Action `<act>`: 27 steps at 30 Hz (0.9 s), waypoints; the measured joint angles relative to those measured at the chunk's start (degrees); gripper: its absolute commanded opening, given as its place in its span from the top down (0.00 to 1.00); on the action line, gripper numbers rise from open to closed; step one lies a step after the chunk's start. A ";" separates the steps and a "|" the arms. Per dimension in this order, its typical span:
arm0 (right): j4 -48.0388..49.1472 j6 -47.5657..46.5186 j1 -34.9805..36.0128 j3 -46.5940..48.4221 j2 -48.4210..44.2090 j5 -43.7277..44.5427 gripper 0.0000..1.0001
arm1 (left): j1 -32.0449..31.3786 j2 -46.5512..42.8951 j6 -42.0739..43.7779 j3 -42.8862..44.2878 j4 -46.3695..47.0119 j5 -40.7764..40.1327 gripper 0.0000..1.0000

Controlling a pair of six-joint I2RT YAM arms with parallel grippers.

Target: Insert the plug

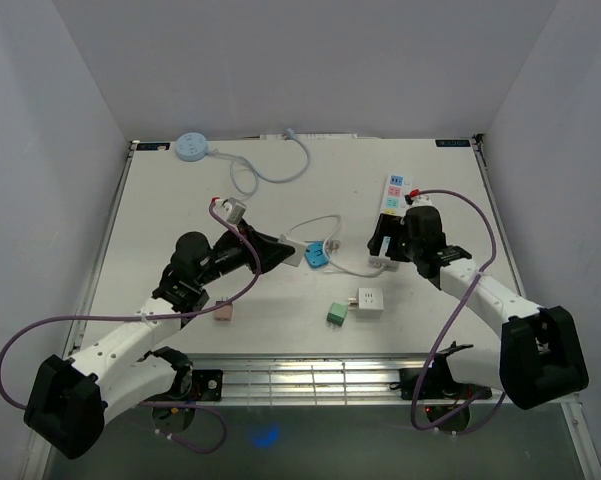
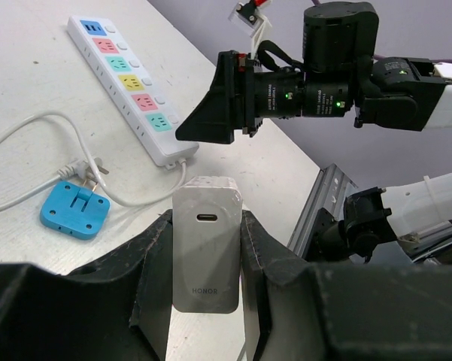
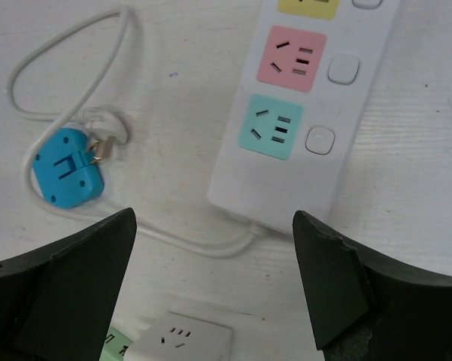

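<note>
White charger (image 2: 205,248) (gripped by left jaws) reads "HONOR".

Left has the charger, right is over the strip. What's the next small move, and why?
Probably lower the open right gripper onto the power strip's near end to steady it: the left gripper clamps the white HONOR charger, and the strip lies unheld.

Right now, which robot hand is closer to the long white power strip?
Right. The right gripper hovers over one end of the power strip; the left gripper, holding a white charger, sits to its left, beyond the blue plug.
</note>
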 measured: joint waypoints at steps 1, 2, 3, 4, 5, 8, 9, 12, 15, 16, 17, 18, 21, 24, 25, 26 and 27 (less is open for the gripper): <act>-0.79 0.00 0.15 0.66 1.09 1.11 0.11 | 0.00 -0.07 0.09 0.00 -0.13 -0.09 1.00; -1.53 0.04 0.42 1.25 2.34 2.32 0.11 | 0.00 -0.09 0.24 0.00 -0.55 -0.35 1.00; -2.16 0.13 0.76 1.60 3.39 3.52 0.11 | 0.00 -0.09 0.24 0.00 -0.92 -0.66 1.00; -2.73 0.22 1.03 1.81 4.24 4.55 0.11 | 0.00 -0.09 0.28 0.00 -1.27 -0.96 1.00; -3.48 0.31 1.20 2.05 5.07 5.64 0.11 | 0.00 -0.09 0.26 0.00 -1.57 -1.25 1.00; -4.74 0.44 1.64 2.75 7.30 8.31 0.11 | 0.00 -0.04 0.31 0.00 -2.05 -1.55 1.00; -4.96 0.44 1.64 3.04 8.11 9.07 0.11 | 0.00 -0.04 0.33 0.00 -2.19 -1.62 1.00; -5.55 0.55 1.84 4.57 10.45 11.23 0.11 | 0.00 0.20 0.52 0.00 -2.51 -1.73 1.00; -5.99 0.92 2.29 6.23 12.70 13.22 0.11 | 0.00 0.46 0.68 0.00 -2.89 -1.79 1.00; -6.08 1.11 2.56 6.69 13.29 13.84 0.11 | 0.00 0.57 0.70 0.02 -2.99 -1.81 1.00; -6.19 1.36 2.84 7.13 13.90 14.32 0.11 | 0.00 0.66 0.70 0.02 -3.04 -1.84 1.00; -6.43 1.70 3.26 7.65 14.69 14.95 0.11 | 0.00 0.83 0.74 0.04 -3.10 -1.81 1.00; -6.71 2.23 4.07 8.68 16.44 16.61 0.11 | 0.00 1.14 1.05 0.07 -3.56 -1.84 1.00; -7.28 3.34 4.66 9.66 17.84 18.34 0.11 | 0.00 1.18 1.16 0.09 -3.78 -1.84 1.00; -7.63 3.87 4.92 10.03 18.27 18.97 0.11 | 0.00 1.18 1.25 0.11 -3.85 -1.84 1.00; -7.91 4.50 5.03 10.40 18.73 19.80 0.11 | 0.00 1.18 1.31 0.15 -3.87 -1.84 1.00; -8.09 4.96 5.20 10.69 19.15 20.57 0.11 | 0.00 1.18 1.36 0.17 -3.82 -1.84 1.00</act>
